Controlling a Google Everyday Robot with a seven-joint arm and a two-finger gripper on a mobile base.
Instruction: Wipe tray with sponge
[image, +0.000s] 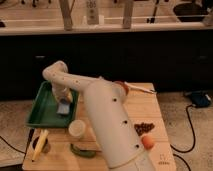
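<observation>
The dark green tray (44, 107) lies on the left part of the wooden table. The blue sponge (63, 108) with a paler top lies on the tray floor towards its right side. My white arm reaches from the lower middle of the view up and left, bends over the tray's far edge, and comes down onto the sponge. My gripper (64, 101) is at the sponge, pressed down on it from above. The arm hides part of the tray's right rim.
A round cream cup (77, 129) stands just in front of the tray. A banana (39, 145) lies at the table's front left, a green object (84, 150) beside it. Dark small pieces (144, 127) and an orange fruit (147, 142) lie to the right. A cable (191, 131) runs on the floor.
</observation>
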